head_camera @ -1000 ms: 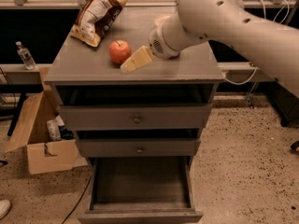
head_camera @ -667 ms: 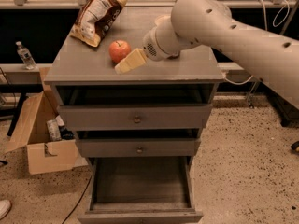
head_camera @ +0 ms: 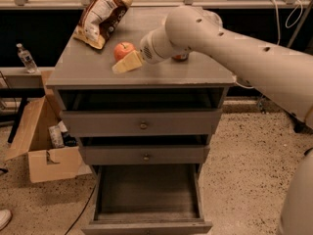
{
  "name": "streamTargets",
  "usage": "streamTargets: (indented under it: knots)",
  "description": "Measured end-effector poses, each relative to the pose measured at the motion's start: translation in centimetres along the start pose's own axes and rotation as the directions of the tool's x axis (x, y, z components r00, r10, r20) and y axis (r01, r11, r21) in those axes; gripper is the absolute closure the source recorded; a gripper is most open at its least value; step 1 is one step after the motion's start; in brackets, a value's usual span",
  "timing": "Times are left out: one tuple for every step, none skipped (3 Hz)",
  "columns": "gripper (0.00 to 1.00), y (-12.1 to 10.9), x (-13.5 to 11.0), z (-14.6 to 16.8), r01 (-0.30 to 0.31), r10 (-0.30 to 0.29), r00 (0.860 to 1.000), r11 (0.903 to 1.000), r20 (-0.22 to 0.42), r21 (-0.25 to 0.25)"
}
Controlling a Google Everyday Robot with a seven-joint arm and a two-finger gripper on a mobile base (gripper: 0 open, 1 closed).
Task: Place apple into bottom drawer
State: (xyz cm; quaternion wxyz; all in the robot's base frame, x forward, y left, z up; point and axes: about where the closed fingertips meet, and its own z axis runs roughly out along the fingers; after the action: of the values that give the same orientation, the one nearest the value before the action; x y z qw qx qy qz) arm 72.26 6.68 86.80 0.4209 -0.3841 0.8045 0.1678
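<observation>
The apple (head_camera: 122,49), red-orange and round, sits on the grey cabinet top (head_camera: 88,72), left of centre. My gripper (head_camera: 124,63), cream-coloured at the end of the white arm, reaches in from the right. It sits just in front of the apple, touching or nearly touching its near side. The bottom drawer (head_camera: 146,224) of the cabinet is pulled out and its flat grey floor is bare. The two shallower drawers above it, each with a small round knob, are slightly out.
A chip bag (head_camera: 100,13) lies at the back left of the cabinet top. A red soda can (head_camera: 180,58) is mostly hidden behind my arm. An open cardboard box (head_camera: 41,148) stands on the floor to the left, and a water bottle (head_camera: 25,58) on a ledge.
My arm has swung left and lower across the cabinet top. The gripper has closed in on the apple's near side. The apple has not moved.
</observation>
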Motion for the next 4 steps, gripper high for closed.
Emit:
streamTargets:
  knots:
    - [0.00, -0.5, -1.0, 1.7, -0.013, 0.013, 0.999, 0.9999, 0.030, -0.003]
    - [0.00, -0.5, -1.9, 2.7, -0.019, 0.020, 0.999, 0.9997, 0.051, -0.015]
    - [0.12, -0.1, -2.4, 3.7, -0.022, 0.024, 0.998, 0.9991, 0.061, -0.036]
    - [0.40, 0.3, -2.4, 4.4, -0.021, 0.024, 0.998, 0.9985, 0.064, -0.051]
